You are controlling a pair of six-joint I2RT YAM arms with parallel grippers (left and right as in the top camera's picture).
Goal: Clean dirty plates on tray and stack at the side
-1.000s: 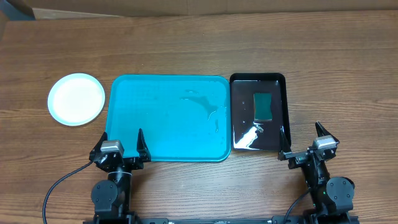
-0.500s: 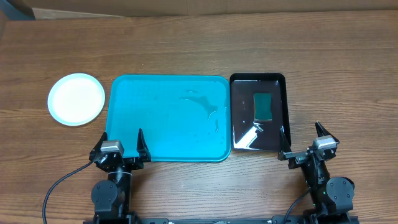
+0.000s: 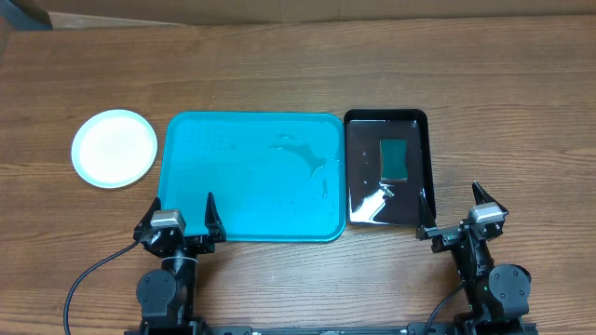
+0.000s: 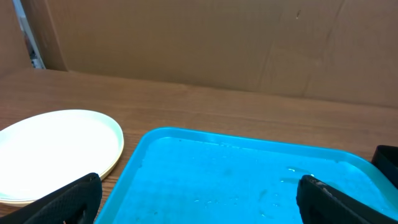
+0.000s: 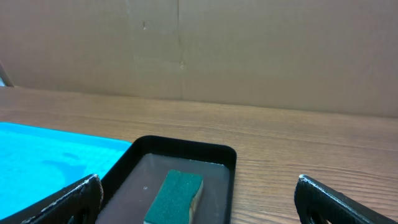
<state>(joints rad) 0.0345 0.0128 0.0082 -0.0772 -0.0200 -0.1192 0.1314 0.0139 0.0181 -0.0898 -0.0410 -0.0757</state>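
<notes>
The turquoise tray (image 3: pixel 251 177) lies mid-table with nothing on it but a few water streaks; it also fills the lower part of the left wrist view (image 4: pixel 249 180). The plates (image 3: pixel 115 148) sit in a white stack on the wood to the left of the tray, seen in the left wrist view as a stack (image 4: pixel 56 146) with a pale rim under the top one. My left gripper (image 3: pixel 182 216) rests open at the tray's near left edge, holding nothing. Parked near the front right, my right gripper (image 3: pixel 458 212) is open and holds nothing.
A glossy black tray (image 3: pixel 386 167) with a green sponge (image 3: pixel 395 158) stands right of the turquoise tray; the sponge (image 5: pixel 177 194) lies ahead of my right gripper. Brown cardboard (image 4: pixel 217 43) walls the table's far side.
</notes>
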